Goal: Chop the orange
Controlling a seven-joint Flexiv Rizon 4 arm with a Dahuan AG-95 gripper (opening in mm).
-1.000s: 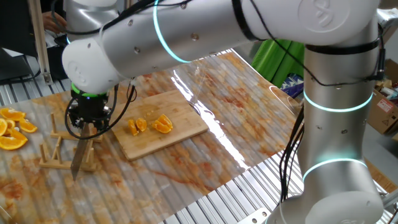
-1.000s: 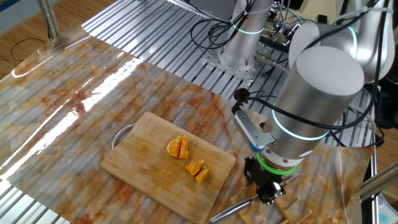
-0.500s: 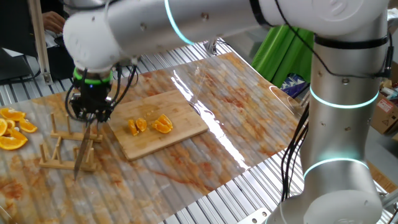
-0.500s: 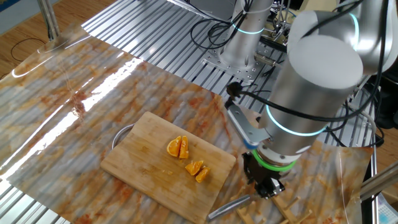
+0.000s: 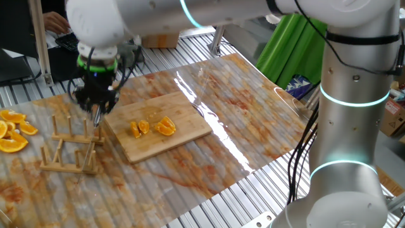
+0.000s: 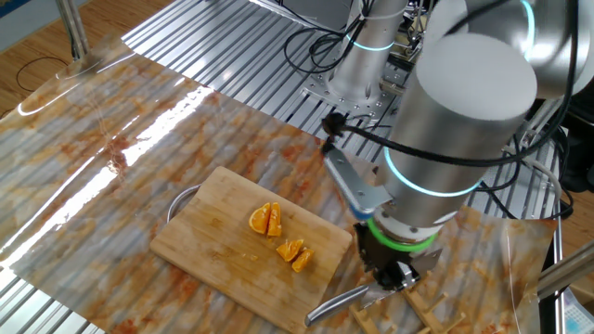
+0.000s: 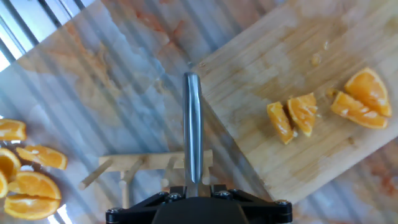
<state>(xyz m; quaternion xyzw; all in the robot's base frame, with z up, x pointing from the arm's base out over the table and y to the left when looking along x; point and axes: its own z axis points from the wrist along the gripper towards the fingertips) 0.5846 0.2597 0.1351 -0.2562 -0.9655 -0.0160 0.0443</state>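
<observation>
Take the wooden rack (image 5: 68, 151) as your landmark and read across from your left. Left of the rack lies the heap of bigger orange slices (image 5: 12, 130), which is not your target. The gripper (image 5: 95, 111) hangs right over the rack's upper rail, and the knife (image 7: 193, 127) clamped in it runs out across the rack toward the near corner of the cutting board (image 5: 159, 126). Right of the rack, on that board, sits the orange (image 5: 152, 127), already lying in a few small wedges, well clear of the blade.

What can go wrong: with the blade this low over the rack, a sideways sweep could catch a peg and twist the knife in the grip, or drag the rack into the board. A shallow approach could also shove the wedges rather than cut them.

The fingers are closed tight on the knife handle; in the hand view the contact itself seems hidden by the gripper body.
</observation>
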